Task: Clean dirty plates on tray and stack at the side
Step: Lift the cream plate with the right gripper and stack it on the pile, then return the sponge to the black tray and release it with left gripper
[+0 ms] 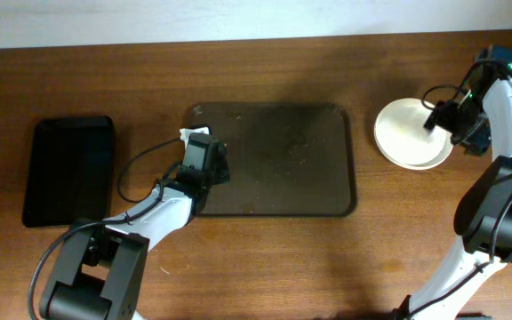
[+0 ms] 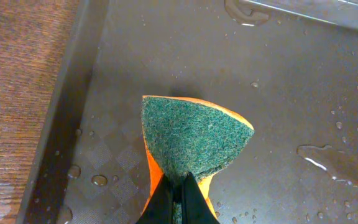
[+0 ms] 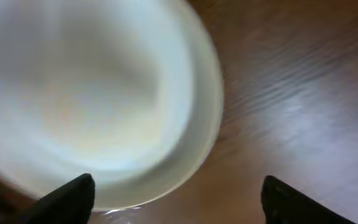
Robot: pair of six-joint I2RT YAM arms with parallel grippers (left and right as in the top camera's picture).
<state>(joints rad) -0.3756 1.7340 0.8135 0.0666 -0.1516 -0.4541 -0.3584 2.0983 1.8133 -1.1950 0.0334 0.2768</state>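
Plates (image 1: 409, 133) piled on bench near far right corner, off tray (image 1: 283, 178); count unclear. Tray at bench middle, bare of plates but wet, droplets (image 2: 98, 180) along left wall. Left jaws pinching sponge (image 2: 191, 140) across its middle, low over tray's left end. Right jaws spread, over pile's right rim, gripping nothing. Task looks nearly done.

Risks:
- Spread jaw clipping rim on lift, shoving pile askew.
- Sponge, held by its middle, slipping out.
- Faint warm tint on pile top, blurred; smear may remain.
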